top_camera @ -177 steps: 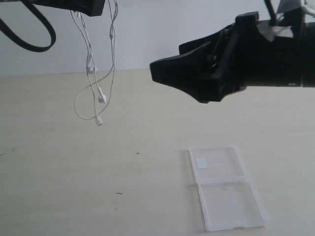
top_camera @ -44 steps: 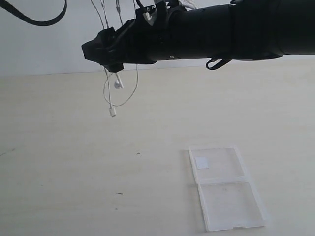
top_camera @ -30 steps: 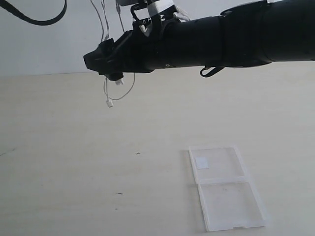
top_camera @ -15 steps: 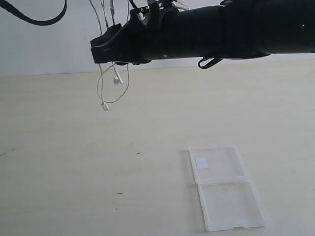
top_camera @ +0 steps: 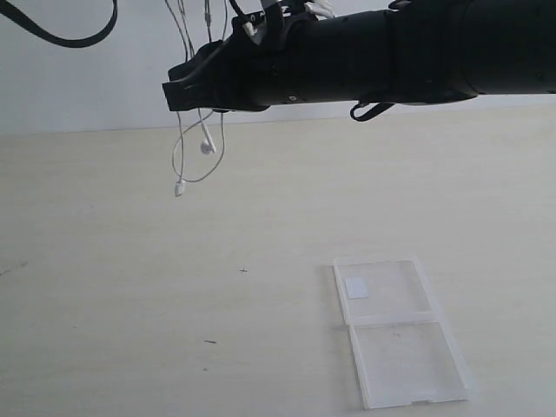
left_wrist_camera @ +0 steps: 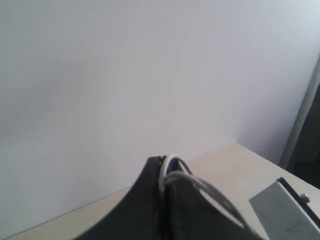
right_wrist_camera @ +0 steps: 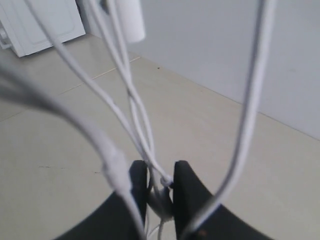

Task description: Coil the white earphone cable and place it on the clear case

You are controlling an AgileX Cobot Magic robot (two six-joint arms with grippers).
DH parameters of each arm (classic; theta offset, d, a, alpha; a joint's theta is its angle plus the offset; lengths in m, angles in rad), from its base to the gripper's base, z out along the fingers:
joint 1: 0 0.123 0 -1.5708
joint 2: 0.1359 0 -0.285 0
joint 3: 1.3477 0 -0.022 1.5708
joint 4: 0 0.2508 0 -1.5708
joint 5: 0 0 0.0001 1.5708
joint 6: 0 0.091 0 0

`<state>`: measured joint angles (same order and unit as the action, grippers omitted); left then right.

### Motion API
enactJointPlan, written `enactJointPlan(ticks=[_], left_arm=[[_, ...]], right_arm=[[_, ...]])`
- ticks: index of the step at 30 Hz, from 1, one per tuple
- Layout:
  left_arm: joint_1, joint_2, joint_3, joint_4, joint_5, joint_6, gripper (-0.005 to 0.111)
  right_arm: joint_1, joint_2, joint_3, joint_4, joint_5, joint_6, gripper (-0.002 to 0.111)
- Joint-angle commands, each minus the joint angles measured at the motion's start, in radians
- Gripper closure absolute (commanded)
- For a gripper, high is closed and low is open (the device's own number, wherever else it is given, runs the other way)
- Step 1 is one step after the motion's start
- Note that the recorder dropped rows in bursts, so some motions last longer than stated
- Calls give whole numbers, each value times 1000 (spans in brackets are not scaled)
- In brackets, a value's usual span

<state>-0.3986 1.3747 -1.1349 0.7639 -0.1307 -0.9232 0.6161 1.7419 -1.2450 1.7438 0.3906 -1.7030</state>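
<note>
The white earphone cable (top_camera: 207, 147) hangs in loops from above the top edge of the exterior view, an earbud and the plug (top_camera: 178, 188) dangling over the table's left part. My right gripper (top_camera: 178, 91) reaches across from the right and meets the strands high up. In the right wrist view its jaws (right_wrist_camera: 160, 170) are shut on the cable (right_wrist_camera: 134, 102), an earbud between them. My left gripper (left_wrist_camera: 164, 162) is shut on a white loop of cable (left_wrist_camera: 170, 159); it is out of the exterior view. The clear case (top_camera: 395, 347) lies open and flat at the front right, with nothing on it.
A thick black robot cable (top_camera: 61, 35) loops at the upper left. A white wall stands behind the pale table (top_camera: 104, 287), which bears a few small dark specks. A grey metal part (left_wrist_camera: 285, 210) shows in the left wrist view.
My right gripper's jaws have closed in on the hanging strands. The dangling loop and plug have swung slightly right and up. The case has not moved.
</note>
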Motion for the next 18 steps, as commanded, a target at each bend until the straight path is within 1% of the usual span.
enactJointPlan(ticks=[1, 7, 18], left_arm=[[2, -1, -8, 30, 19, 1, 107], [2, -1, -8, 30, 19, 1, 107], [-2, -1, -4, 30, 36, 1, 107]], right_arm=[[1, 0, -9, 1, -79, 5, 108], [1, -15, -9, 1, -224, -26, 108], [1, -121, -9, 1, -506, -263, 108]])
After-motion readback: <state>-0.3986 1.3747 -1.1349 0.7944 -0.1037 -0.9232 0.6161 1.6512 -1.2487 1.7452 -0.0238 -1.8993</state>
